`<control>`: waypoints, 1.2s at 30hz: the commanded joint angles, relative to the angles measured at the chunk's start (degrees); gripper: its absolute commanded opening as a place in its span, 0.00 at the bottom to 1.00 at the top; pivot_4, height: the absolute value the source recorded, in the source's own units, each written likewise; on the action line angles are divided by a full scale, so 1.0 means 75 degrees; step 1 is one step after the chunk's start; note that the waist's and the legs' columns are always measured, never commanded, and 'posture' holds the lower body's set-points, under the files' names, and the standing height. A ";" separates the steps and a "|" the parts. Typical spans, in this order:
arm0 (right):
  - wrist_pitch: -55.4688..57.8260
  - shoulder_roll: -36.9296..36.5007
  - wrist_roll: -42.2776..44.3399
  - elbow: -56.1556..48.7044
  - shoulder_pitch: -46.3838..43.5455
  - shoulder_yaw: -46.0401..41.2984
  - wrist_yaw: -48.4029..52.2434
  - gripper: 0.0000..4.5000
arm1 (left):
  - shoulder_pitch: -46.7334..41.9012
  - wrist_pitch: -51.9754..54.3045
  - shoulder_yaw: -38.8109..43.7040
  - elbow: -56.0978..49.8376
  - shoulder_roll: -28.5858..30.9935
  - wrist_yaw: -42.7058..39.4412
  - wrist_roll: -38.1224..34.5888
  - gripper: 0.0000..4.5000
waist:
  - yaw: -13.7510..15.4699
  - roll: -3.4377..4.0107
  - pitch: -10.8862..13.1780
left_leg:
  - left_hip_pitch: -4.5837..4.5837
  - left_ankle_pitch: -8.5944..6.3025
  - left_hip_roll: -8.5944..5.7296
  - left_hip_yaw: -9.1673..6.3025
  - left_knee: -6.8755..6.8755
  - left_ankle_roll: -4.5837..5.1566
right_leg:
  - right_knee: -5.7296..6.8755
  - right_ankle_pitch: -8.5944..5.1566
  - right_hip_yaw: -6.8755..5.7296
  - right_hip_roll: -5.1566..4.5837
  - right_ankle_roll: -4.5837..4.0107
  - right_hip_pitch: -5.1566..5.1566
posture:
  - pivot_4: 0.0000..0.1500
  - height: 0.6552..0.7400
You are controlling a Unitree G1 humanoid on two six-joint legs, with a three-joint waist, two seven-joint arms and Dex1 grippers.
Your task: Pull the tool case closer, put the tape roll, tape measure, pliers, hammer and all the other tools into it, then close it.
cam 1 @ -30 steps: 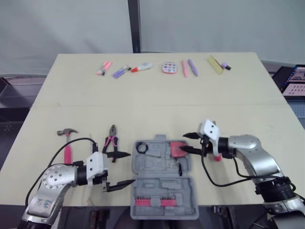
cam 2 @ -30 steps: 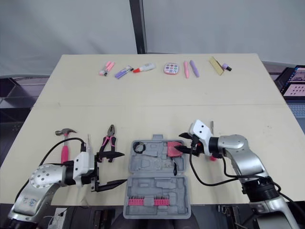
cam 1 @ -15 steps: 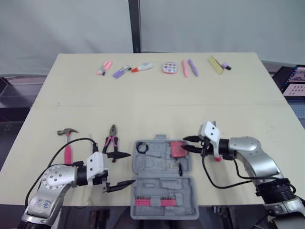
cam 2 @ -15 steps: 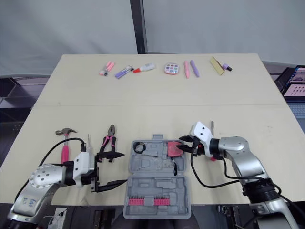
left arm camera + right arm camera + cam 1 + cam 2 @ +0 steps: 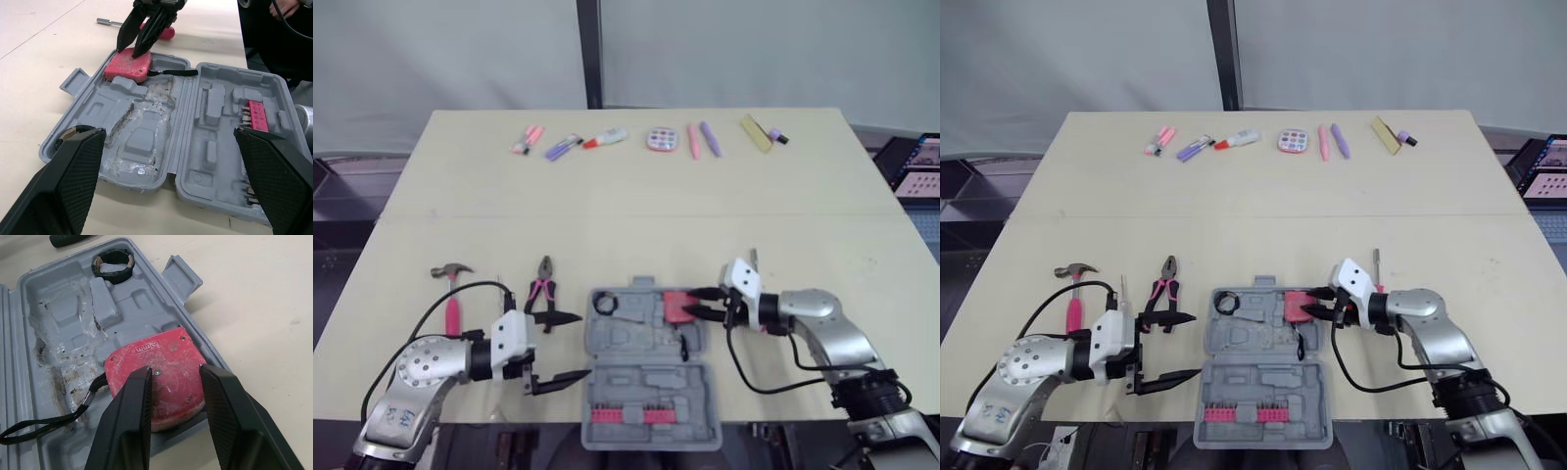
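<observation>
Right wrist view is showing the right pincer hanging open just over the red tape measure lying in the far right corner of the tool case, while the pliers are waiting left of the case, nearer the wide-open left pincer.

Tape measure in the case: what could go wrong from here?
1. The tape measure seems to sit high in a corner of the case rather than sunk in a recess, so the case may not shut over it.
2. Its strap trails toward the case's middle and could get pinched on closing.
3. The right tool is open, with its fingers close over the tape measure. Pulling back could drag it out.
</observation>
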 commanded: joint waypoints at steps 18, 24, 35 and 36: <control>-0.0784 0.0404 -0.0665 0.1041 0.0213 0.0310 -0.0172 0.36 | 0.0100 -0.0079 0.0194 -0.0247 0.0086 -0.0023 -0.0150 1.00 | -0.0011 -0.0009 -0.0007 | 0.0021 0.0000 0.0004 0.0000 -0.0003 0.0000 | -0.0001 0.0000 0.0000 0.0003 0.0000 0.0012 | 1.00 0.69; -0.0712 0.0370 -0.0717 0.1177 0.0245 0.0400 -0.0140 0.36 | 0.0144 -0.0133 0.0191 -0.0215 0.0075 -0.0024 -0.0138 1.00 | -0.0006 -0.0016 -0.0013 | 0.0032 0.0000 0.0005 -0.0001 -0.0003 0.0000 | -0.0029 0.0000 0.0001 0.0003 0.0000 0.0022 | 1.00 0.69; -0.1009 0.0143 -0.0946 0.1256 0.0315 0.0584 -0.0070 0.36 | 0.0190 -0.0147 0.0141 -0.0278 0.0028 0.0036 -0.0126 1.00 | -0.0002 -0.0034 -0.0026 | 0.0036 0.0000 0.0006 -0.0004 -0.0004 0.0000 | -0.0043 0.0000 0.0001 0.0004 0.0000 0.0034 | 1.00 0.69; -0.1031 0.0134 -0.0954 0.1257 0.0329 0.0589 -0.0070 0.36 | 0.0202 -0.0149 0.0133 -0.0284 0.0022 0.0041 -0.0125 1.00 | -0.0003 -0.0036 -0.0028 | 0.0036 0.0000 0.0006 -0.0004 -0.0004 0.0000 | -0.0043 0.0000 0.0001 0.0004 0.0000 0.0035 | 1.00 0.69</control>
